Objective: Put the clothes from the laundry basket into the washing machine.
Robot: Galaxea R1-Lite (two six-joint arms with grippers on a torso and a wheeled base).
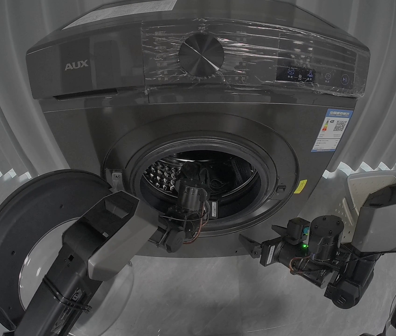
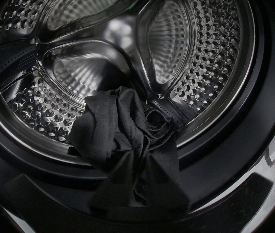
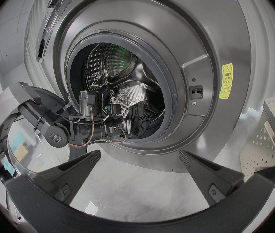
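Black clothes (image 2: 127,139) hang bunched across the washing machine's (image 1: 198,117) door seal (image 2: 234,139), half into the drum (image 2: 208,49), directly ahead of the left hand (image 1: 192,170); its grip I cannot tell. Right hand (image 3: 137,169), spread wide and empty, sits outside below the opening, farther away.

Left arm (image 1: 114,225): stretched forward and upward, wrist bent.
Left gripper (image 1: 192,170): farther forward and higher than the right.
Right arm (image 1: 384,215): bent, held low.
Right gripper (image 3: 139,152): fingers spread wide, holding nothing.

Black garment (image 2: 124,130) bunched, washing machine (image 1: 198,117) open
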